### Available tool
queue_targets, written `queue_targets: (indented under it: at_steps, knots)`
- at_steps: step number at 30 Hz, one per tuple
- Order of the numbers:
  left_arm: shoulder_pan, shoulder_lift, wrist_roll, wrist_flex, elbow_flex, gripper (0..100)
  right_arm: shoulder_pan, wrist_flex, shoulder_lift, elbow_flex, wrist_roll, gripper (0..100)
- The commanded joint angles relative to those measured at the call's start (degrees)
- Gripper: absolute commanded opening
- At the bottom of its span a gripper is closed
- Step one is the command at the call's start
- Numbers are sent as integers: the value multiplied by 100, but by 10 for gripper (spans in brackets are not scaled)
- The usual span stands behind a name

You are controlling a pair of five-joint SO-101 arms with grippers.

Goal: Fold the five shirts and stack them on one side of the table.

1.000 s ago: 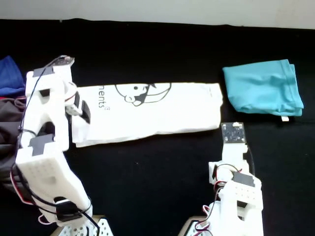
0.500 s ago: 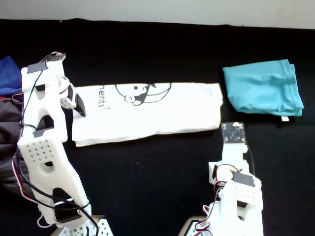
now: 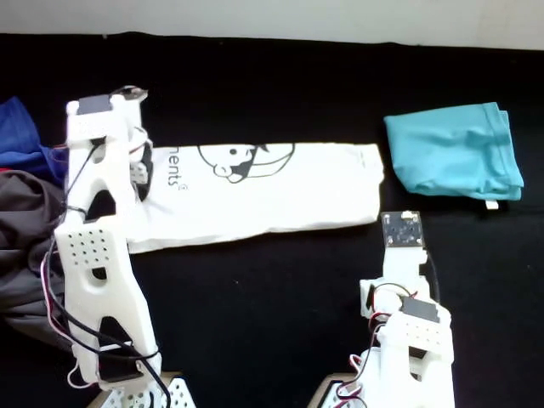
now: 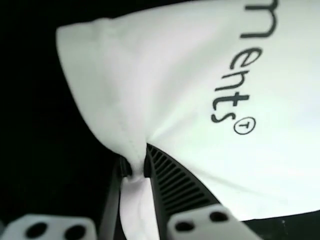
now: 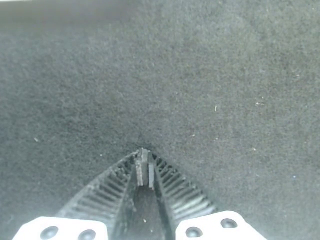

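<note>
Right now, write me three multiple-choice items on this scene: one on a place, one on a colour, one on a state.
1. Where does the teal shirt lie, relative to the white shirt?
A. On top of it.
B. Apart from it, toward the right arm's side.
C. Tucked under it.

2. What colour is the shirt that the left gripper pinches?
A. Teal.
B. Blue.
C. White.

3. What state is the right gripper in?
A. Shut and empty over the bare table.
B. Open over the teal shirt.
C. Shut on the white shirt.

Key: 1 B, the high view shows black table between them. 2 C, the left wrist view shows white cloth clamped. 3 A, its fingers meet with nothing between them.
</note>
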Motion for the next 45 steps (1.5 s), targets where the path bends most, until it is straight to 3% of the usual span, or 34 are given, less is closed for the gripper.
queue_targets:
  at_steps: [1,6,11,16,23,30,38,45]
  knots:
    - [-488,-57,-343,510,-804,9,40,-84,-4,40,35,6]
    - [-884,-57,-589,765,-1341,9,40,-84,-4,40,35,6]
    - [-637,-75,-545,809,-1323,9,40,-84,-4,40,35,6]
    - [189,-840,-220,844,-936,9,40,-92,-4,40,26,6]
    - [2273,-2949,-18,809,374,9,40,-92,-4,40,26,6]
    - [3996,-3257,422,589,400,9,40,-163,13,48,26,6]
    - [4479,-2229,413,-897,400,9,40,-163,22,48,26,6]
    - [4734,-1622,387,-1530,321,16,40,-163,31,48,26,6]
